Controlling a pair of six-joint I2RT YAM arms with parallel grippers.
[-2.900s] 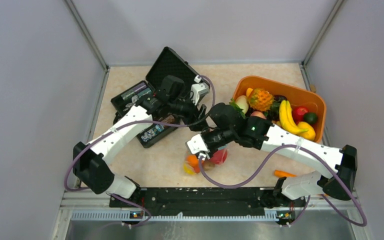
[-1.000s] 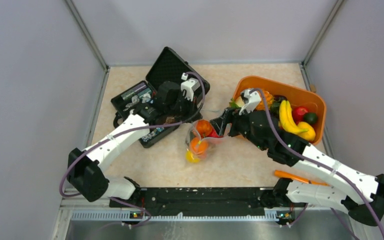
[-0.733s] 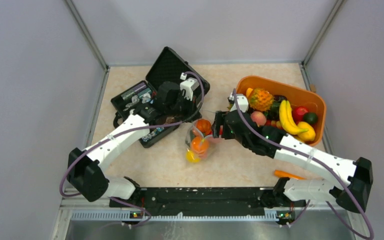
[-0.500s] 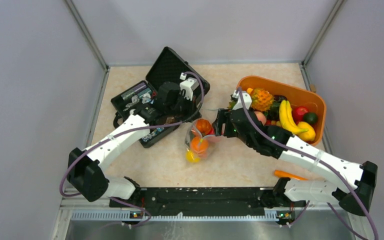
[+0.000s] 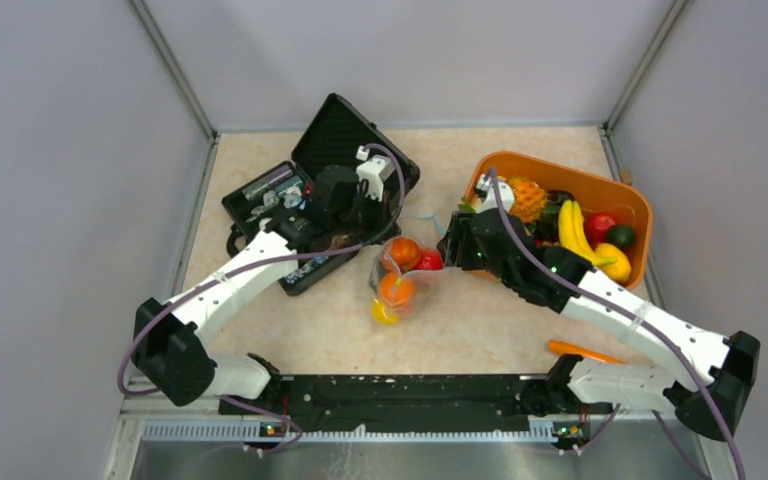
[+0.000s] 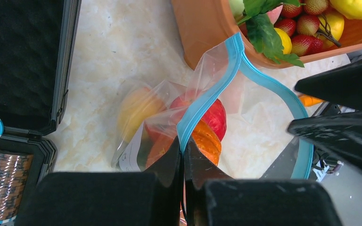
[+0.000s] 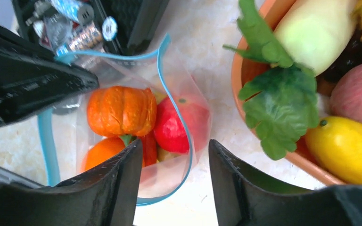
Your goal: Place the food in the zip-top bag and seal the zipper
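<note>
While the left claw (image 6: 183, 149) pinches the zipper (image 6: 213, 89) tight, propping the bag (image 5: 400, 290) mouth-up on the bench (image 5: 480, 325) near the basket (image 5: 572, 178), the right claw (image 7: 175, 147) hovers half-open and empty, straddling the rim. It looks lined up to seal in the food (image 7: 120, 110).

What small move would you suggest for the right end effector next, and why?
Probably close the right end effector on the zipper strip running between its open jaws. The left end effector is shut on the opposite lip, the zip-top bag gapes open, and food sits inside, so gripping both sides seems needed before sealing.
</note>
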